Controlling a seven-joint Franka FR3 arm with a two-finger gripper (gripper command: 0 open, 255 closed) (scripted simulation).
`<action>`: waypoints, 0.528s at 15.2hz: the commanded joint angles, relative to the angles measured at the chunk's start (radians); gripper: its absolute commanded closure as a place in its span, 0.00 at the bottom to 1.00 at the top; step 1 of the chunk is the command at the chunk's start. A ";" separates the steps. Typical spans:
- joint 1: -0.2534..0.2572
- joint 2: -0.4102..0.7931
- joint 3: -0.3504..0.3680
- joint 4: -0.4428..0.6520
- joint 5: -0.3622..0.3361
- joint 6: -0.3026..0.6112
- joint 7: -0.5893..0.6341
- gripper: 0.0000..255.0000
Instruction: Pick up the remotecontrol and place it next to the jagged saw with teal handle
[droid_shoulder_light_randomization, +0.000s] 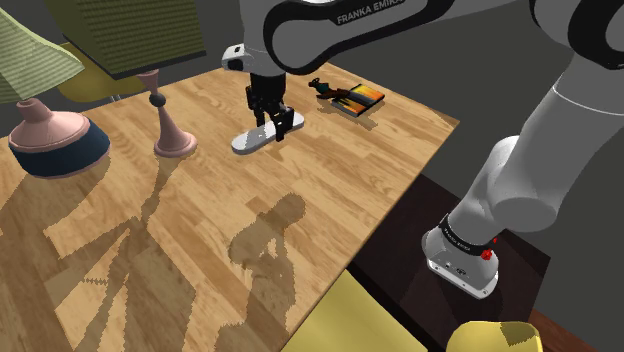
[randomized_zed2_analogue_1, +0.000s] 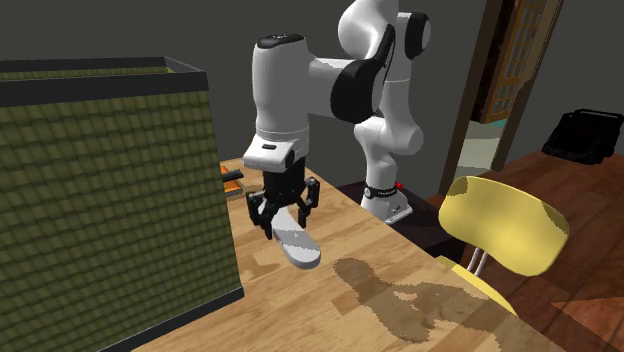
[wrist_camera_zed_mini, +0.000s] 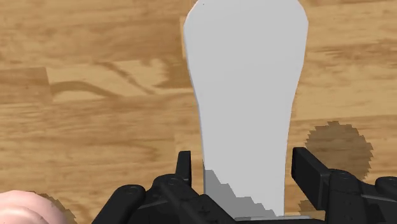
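Observation:
The remote control is a flat, light grey bar lying on the wooden table. My black gripper hangs low over its end nearer the saw. In the wrist view the gripper is open and its fingers stand on either side of the remote with a narrow gap at each edge, not clasping it. The saw, drawn orange and dark, lies near the table's far corner, a short way beyond the gripper.
A pink lamp base with a green shade and a slim pink stand stand at the shoulder view's left. A large dark green shade rises close beside the gripper. A yellow chair sits off the table's edge.

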 joint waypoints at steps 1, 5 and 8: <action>-0.022 -0.047 -0.018 -0.058 0.012 0.013 -0.046 1.00; -0.064 -0.132 -0.062 -0.158 0.028 0.031 -0.139 1.00; -0.095 -0.188 -0.100 -0.222 0.034 0.040 -0.210 1.00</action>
